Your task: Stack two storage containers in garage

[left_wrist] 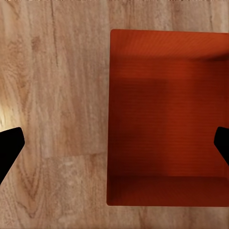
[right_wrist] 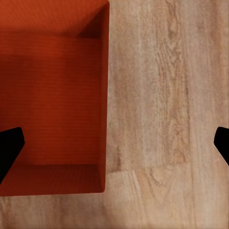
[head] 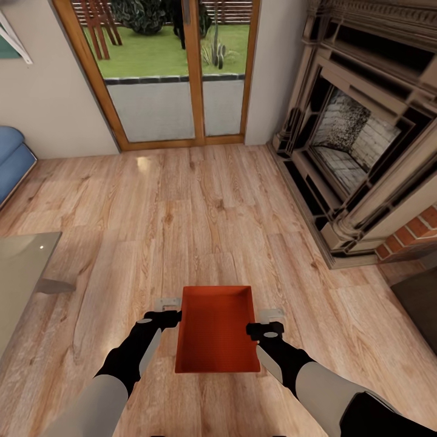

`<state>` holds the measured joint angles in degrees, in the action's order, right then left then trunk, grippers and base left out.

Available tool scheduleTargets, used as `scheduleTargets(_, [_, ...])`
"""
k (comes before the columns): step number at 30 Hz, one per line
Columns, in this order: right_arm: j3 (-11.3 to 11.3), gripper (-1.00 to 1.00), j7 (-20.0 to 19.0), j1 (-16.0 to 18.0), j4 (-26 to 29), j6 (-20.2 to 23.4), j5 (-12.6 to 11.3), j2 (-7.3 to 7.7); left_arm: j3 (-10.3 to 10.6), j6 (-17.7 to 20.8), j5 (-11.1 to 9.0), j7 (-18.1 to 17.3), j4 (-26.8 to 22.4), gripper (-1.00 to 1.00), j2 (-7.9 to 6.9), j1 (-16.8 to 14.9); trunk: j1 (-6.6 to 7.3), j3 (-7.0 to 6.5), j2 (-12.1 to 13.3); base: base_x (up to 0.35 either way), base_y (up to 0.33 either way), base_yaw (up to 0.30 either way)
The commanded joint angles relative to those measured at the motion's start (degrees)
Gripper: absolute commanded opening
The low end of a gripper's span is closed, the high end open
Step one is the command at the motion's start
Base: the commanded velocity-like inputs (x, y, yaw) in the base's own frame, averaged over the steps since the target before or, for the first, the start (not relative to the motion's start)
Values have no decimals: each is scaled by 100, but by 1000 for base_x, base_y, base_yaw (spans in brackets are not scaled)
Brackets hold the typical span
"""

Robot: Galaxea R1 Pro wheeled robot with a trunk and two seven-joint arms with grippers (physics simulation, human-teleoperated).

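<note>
Orange-red rectangular plastic bin (head: 215, 328) sits on light wood plank floor (head: 200, 212) between left gripper (head: 167, 309) and right gripper (head: 267, 321); both grippers wide, each straddling one side wall, apparently for two-handed lift.

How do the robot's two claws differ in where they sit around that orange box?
The left gripper straddles the left wall of the orange-red rectangular bin; the right gripper straddles its right wall. The left gripper sits slightly farther forward along the bin than the right. Both are black, open-jawed, and above the light wood plank floor.
</note>
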<state>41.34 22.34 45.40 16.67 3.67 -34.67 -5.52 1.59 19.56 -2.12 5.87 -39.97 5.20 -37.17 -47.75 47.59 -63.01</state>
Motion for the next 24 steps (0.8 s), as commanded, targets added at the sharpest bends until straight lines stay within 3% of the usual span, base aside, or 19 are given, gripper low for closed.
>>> scheduleTargets(1, [49, 100, 43, 4, 11, 38, -22, 5, 17, 31, -24, 36, -10, 100, -2, -1, -22, 22, -43, 0, 0, 0])
scheduleTargets(18, [42, 100, 42, 4, 3, 20, -25, 6, 18, 99, -8, 37, 42, 100, 7, -1, -396, 327, -725, 0, 0, 0])
scheduleTargets(24, [41, 100, 42, 4, 3, 65, -30, 4, 1, 101, -14, 60, 394, 100, 13, -1, -527, 435, -965, 0, 0, 0])
